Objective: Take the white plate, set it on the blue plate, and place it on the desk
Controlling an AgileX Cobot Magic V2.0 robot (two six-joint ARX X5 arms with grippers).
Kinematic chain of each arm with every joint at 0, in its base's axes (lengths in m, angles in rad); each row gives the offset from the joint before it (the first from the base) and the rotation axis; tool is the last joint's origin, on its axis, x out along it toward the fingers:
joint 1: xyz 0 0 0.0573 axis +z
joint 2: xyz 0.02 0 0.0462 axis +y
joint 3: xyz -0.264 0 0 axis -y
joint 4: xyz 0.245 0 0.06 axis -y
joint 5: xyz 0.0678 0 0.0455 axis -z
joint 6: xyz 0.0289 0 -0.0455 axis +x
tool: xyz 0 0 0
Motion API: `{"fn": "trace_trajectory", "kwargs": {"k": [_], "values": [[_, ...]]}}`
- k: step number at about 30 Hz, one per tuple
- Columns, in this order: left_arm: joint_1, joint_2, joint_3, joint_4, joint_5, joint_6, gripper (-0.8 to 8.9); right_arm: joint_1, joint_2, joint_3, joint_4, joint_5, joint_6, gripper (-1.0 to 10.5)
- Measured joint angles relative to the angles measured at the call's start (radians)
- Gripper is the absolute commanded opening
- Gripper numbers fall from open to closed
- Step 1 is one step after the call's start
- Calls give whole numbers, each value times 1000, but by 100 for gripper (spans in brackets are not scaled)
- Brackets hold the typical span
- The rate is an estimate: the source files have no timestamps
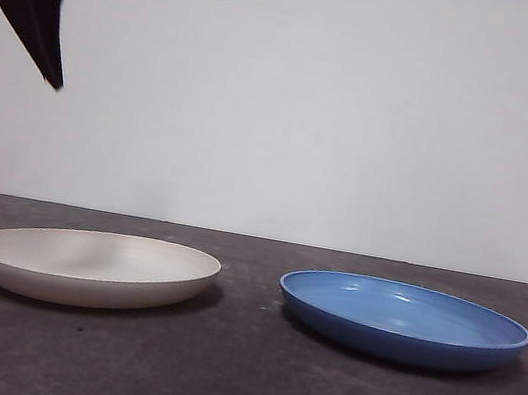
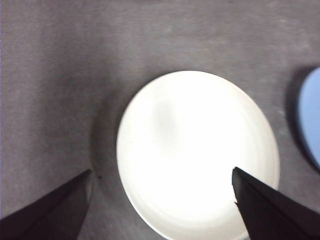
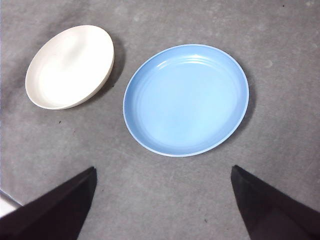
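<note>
Plates are sitting side by side on the desk (image 1: 233, 385), the white plate (image 1: 92, 266) and the blue plate (image 1: 404, 320) near each other but apart, each flat on its base with nothing stacked yet. The left gripper (image 2: 162, 200) is hanging above the white plate with its jaws spread wide and holding nothing; one jaw is lying over the plate's rim and the other is sitting outside the rim, over bare desk. In the front view this gripper (image 1: 12, 39) is showing dark at the upper corner, well above the plate. The right gripper (image 3: 162, 200) is waiting high over the desk, jaws also wide apart and empty, with the blue plate ahead of the gap between them and the white plate (image 3: 70, 66) beyond the tip of one jaw. The step in hand looks like the reach for the white plate, and doing it well probably means coming down so the sloping rim is passing between the two jaws, one inside the bowl and one outside, rather than landing on the flat middle. The strip of desk between the plates is narrow, so the outer rim, where bare desk is lying open, is likely offering the easier entry.
</note>
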Motion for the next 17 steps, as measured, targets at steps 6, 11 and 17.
{"fn": "trace_trajectory", "kwargs": {"k": [6,11,17], "values": [[0,162,63,6,-8,12,437,0,0,0,0,0,0,430],[0,262,68,37,-42,23,437,0,0,0,0,0,0,430],[0,348,68,69,-56,31,437,0,0,0,0,2,0,430]]}}
